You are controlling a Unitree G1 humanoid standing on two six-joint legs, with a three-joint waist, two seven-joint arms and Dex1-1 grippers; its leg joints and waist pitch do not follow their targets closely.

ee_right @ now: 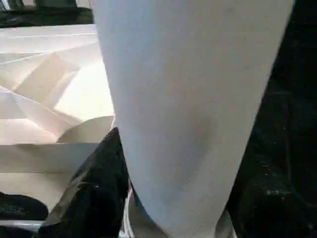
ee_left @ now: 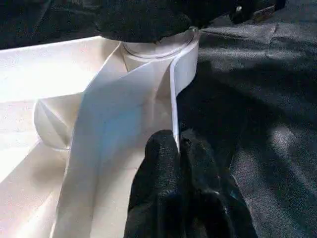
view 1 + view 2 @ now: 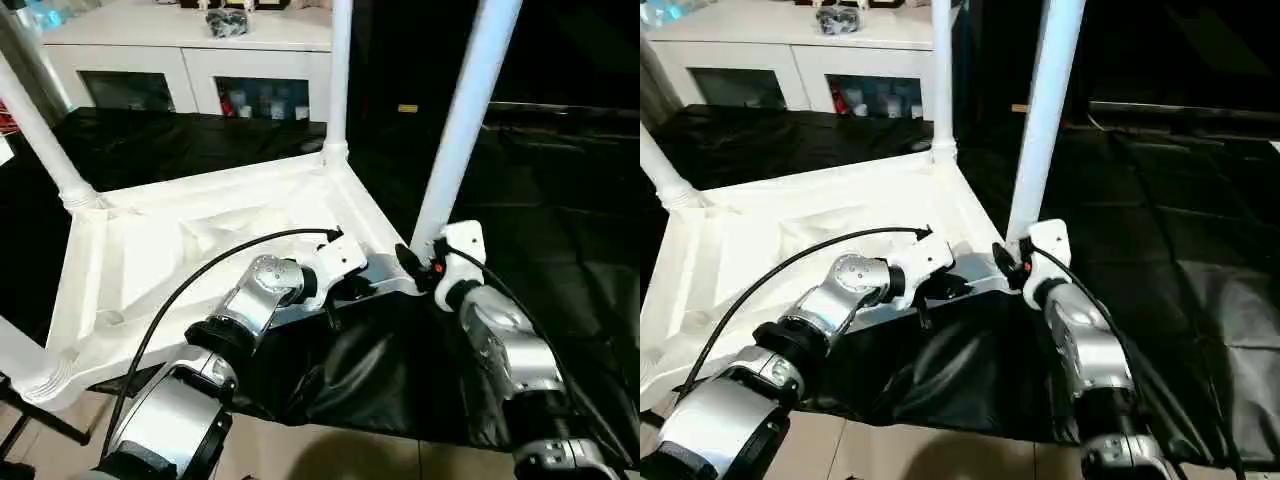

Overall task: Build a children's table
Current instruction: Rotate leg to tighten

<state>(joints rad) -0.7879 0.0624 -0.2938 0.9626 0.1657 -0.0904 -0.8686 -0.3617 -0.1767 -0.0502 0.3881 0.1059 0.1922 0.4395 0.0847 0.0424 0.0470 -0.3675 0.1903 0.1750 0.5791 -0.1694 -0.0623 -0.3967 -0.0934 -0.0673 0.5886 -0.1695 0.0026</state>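
Table (image 3: 200, 240) upside down on black cloth (image 3: 560, 200), legs pointing up, near-right corner set well back from the cloth's front edge. Left gripper (image 2: 178, 148) pinched tight on the thin raised rim (image 2: 174, 99) beside that corner socket. Right gripper (image 1: 173, 198) straddles the base of the near-right leg (image 3: 465, 120), one finger (image 1: 94, 183) against it; gripping or slack, can't tell. Open cloth to the right. White cabinet (image 3: 200, 60) behind; tile floor (image 3: 320, 450) below.

The two head views look forward and down, sharing the upturned table (image 3: 200, 240) and both forearms. Each wrist view looks closely along its own fingers (image 2: 163, 163) at the table's near right corner.
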